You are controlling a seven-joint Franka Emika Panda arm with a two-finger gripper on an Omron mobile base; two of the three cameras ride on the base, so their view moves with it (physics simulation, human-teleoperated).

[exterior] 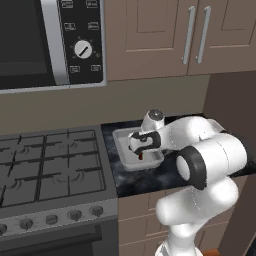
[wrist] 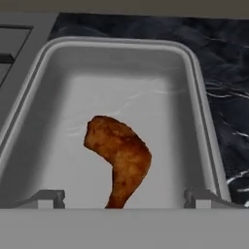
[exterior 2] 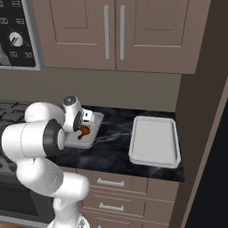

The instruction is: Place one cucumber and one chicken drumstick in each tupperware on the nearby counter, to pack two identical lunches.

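In the left base view the gripper [exterior: 140, 153] hangs over the near tupperware [exterior: 121, 150] on the counter [exterior: 130, 182], beside the stove [exterior: 50, 165].

In the right base view the chicken drumstick [exterior 2: 83, 131] sits just under the gripper [exterior 2: 83, 126], inside that tupperware [exterior 2: 91, 133]; a second tupperware [exterior 2: 154, 140] lies well apart to the gripper's right on the same counter [exterior 2: 111, 147].

In the hand view the fingers [wrist: 48, 197] stand wide, one on each side of the drumstick [wrist: 119, 153], not touching it. It lies on the container's floor [wrist: 160, 121].
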